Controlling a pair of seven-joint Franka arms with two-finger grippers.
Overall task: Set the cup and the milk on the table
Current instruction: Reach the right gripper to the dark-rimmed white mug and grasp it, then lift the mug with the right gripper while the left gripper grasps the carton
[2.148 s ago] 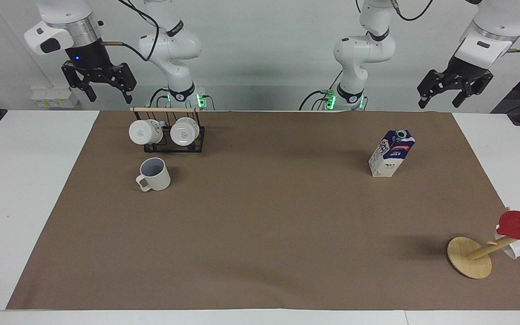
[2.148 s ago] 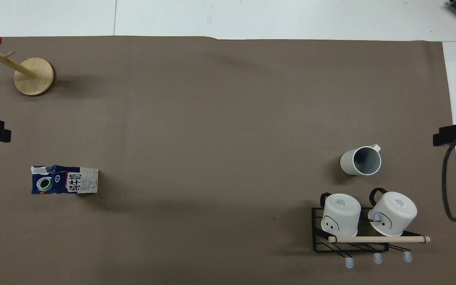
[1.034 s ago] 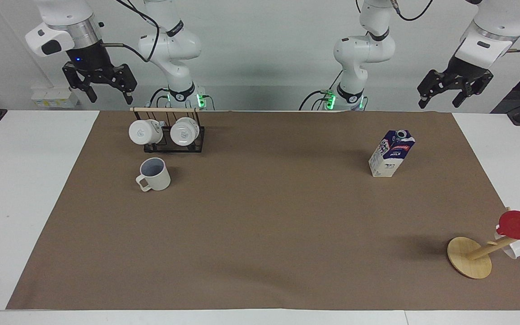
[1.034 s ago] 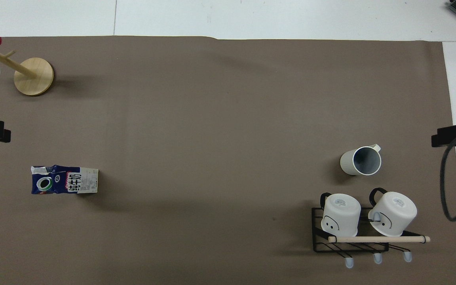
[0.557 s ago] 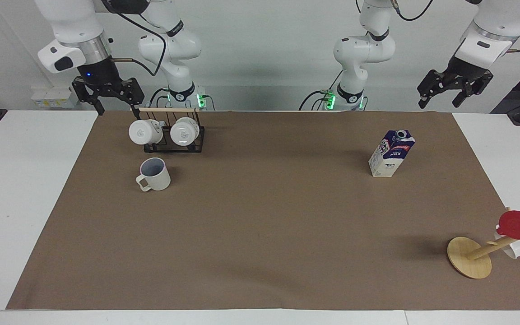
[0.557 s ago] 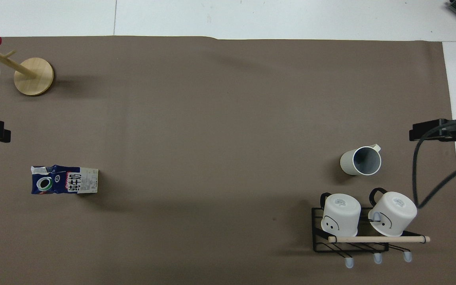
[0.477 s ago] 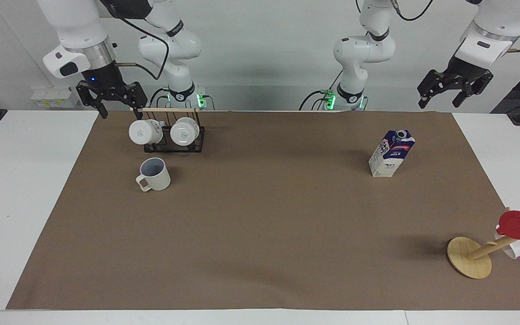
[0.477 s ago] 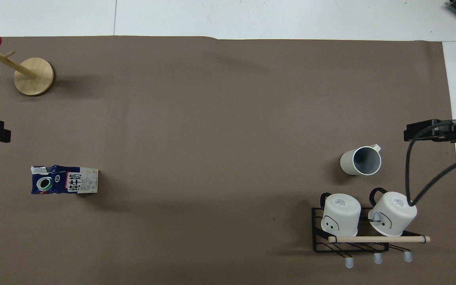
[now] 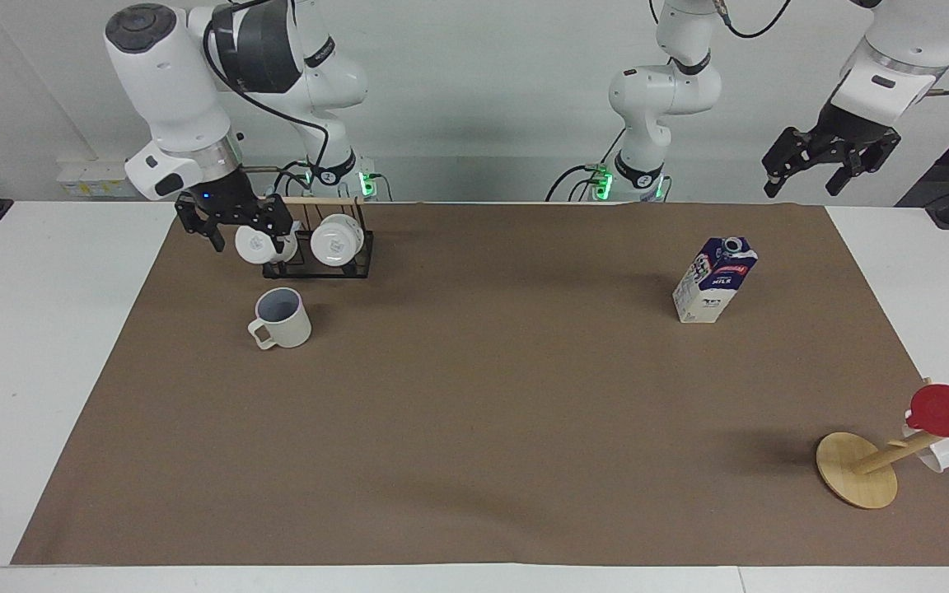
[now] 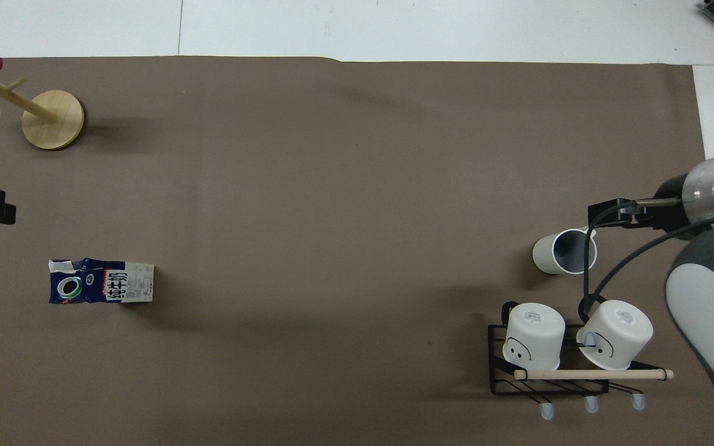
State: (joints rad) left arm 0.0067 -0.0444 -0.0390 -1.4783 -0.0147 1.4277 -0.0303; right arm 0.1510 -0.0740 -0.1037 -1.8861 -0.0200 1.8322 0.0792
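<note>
Nothing is gripped yet: cup (image 9: 282,318) and milk (image 9: 715,279) are untouched; right end effector (image 9: 234,228), spread apart, is coming down beside the mug rack (image 9: 318,247); left end effector (image 9: 829,161), also spread, waits.

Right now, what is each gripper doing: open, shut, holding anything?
Right gripper: open, empty, in the air beside the black wire mug rack.
Left gripper: open, empty, waiting raised at its own end of the table.

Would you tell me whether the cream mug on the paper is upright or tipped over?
Upright: the cup stands on its base on the brown paper, mouth up, grey-blue inside showing.
</note>
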